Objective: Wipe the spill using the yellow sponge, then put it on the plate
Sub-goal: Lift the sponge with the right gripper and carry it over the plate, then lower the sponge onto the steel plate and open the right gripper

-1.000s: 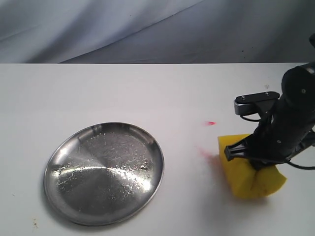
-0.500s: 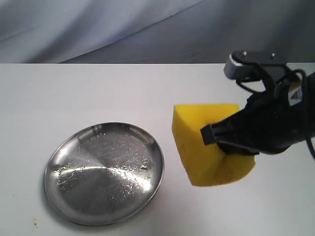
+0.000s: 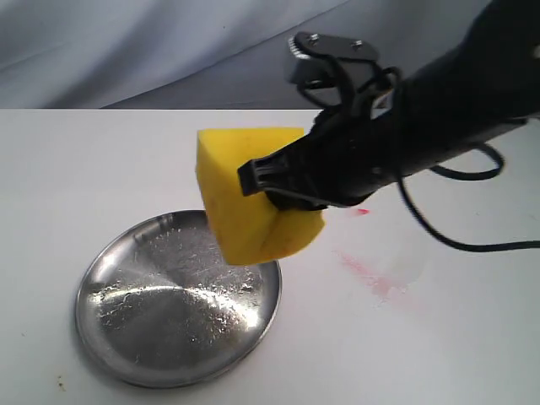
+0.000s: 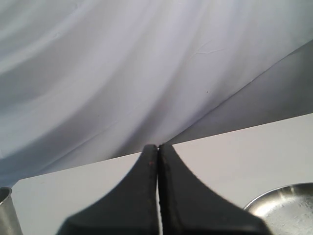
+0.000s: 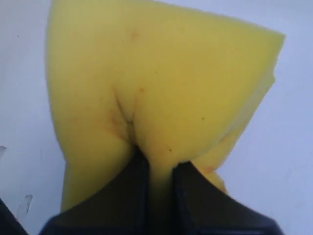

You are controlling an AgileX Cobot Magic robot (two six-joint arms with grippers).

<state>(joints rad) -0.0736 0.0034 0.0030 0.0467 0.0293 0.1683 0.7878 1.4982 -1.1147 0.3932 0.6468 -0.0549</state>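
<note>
My right gripper (image 3: 272,196) is shut on the yellow sponge (image 3: 240,190) and holds it in the air, pinching it so the foam creases. The sponge hangs over the far right rim of the silver plate (image 3: 152,312), clear of the dish. The right wrist view shows the sponge (image 5: 161,83) squeezed between the two black fingers of that gripper (image 5: 159,161). No tan-orange spill shows on the table. My left gripper (image 4: 157,149) is shut with nothing in it, and the plate's rim (image 4: 283,200) lies beside it.
A faint pink-red streak (image 3: 371,274) and a small red dot (image 3: 363,211) mark the white table right of the plate. A grey cloth (image 3: 169,51) hangs behind. A metal cup's edge (image 4: 5,210) shows in the left wrist view.
My right gripper lifted the sponge off the table at the right and carried it left and up, to above the plate's rim. The pink-red streak is now uncovered.
</note>
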